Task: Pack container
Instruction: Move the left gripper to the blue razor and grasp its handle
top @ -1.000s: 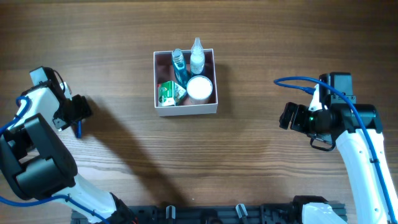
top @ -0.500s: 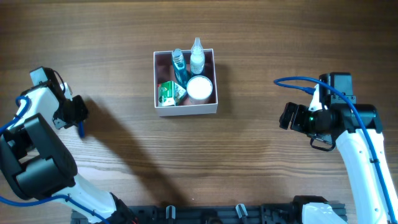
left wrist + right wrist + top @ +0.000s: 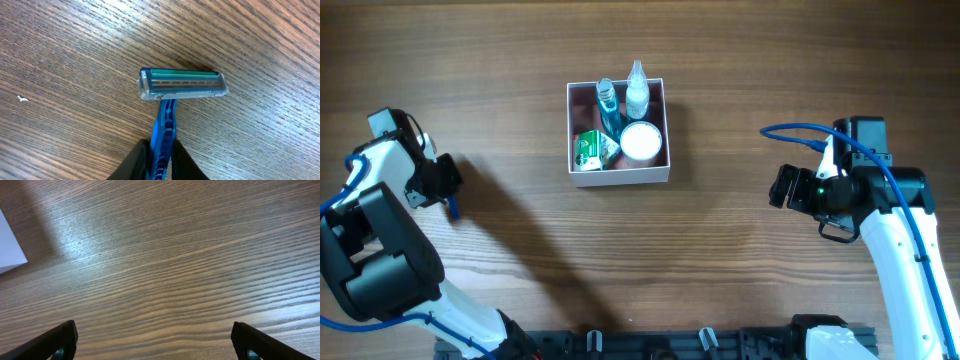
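Note:
The container [image 3: 618, 175] is a square white-walled box with a pink inside, at the table's upper middle. In it stand two small bottles [image 3: 637, 88], a green packet [image 3: 590, 148] and a round white-lidded jar [image 3: 641, 141]. A blue razor [image 3: 168, 107] with a clear green-striped head lies on the wood at the far left, and its handle tip [image 3: 448, 208] shows in the overhead view. My left gripper [image 3: 160, 160] is shut on the razor's handle, both black fingers pressed against it. Far to the right, my right gripper [image 3: 155, 342] hangs open over bare wood.
A white corner of the container [image 3: 10, 250] shows at the left edge of the right wrist view. A blue cable [image 3: 800, 132] loops from the right arm. A black rail [image 3: 670, 345] runs along the table's near edge.
The left gripper's fingers have closed onto the razor's handle. The right arm has not moved.

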Tool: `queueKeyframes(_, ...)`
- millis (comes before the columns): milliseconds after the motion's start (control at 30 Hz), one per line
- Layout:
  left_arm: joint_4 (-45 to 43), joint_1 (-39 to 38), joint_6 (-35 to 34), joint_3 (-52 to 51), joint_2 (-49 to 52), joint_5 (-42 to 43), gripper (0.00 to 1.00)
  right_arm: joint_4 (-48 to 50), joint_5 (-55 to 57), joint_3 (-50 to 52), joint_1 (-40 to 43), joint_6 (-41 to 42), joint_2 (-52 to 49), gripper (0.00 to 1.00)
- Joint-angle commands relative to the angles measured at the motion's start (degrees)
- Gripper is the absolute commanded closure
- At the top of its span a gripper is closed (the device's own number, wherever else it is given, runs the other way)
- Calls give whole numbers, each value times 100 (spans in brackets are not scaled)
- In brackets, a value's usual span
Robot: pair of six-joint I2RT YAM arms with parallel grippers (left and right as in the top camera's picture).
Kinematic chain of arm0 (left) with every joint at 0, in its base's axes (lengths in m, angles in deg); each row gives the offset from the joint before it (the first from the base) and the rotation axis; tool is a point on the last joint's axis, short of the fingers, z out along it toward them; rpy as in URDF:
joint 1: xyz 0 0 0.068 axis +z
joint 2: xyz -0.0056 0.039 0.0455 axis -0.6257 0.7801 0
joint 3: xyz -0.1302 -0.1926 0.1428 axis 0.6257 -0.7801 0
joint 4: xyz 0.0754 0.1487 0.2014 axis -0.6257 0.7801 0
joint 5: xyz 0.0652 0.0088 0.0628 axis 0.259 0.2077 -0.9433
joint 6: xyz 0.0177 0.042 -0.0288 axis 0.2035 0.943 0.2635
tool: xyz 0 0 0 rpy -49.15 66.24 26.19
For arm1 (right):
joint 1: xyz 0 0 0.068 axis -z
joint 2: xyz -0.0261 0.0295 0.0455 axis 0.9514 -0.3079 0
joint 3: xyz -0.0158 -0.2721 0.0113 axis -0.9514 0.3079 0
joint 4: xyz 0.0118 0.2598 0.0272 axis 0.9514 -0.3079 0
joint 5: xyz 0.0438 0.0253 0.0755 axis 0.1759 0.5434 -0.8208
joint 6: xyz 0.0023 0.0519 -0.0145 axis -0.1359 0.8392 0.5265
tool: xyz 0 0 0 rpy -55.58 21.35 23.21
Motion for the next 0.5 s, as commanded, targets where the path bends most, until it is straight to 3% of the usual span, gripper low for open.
queueKeyframes(0, 46, 9, -15, -162, 365, 376, 84, -7, -70, 20, -9, -101, -17, 0)
queueKeyframes(467, 31, 9, -157, -162, 363, 372, 96, -7, -68, 20, -9, -103, -17, 0)
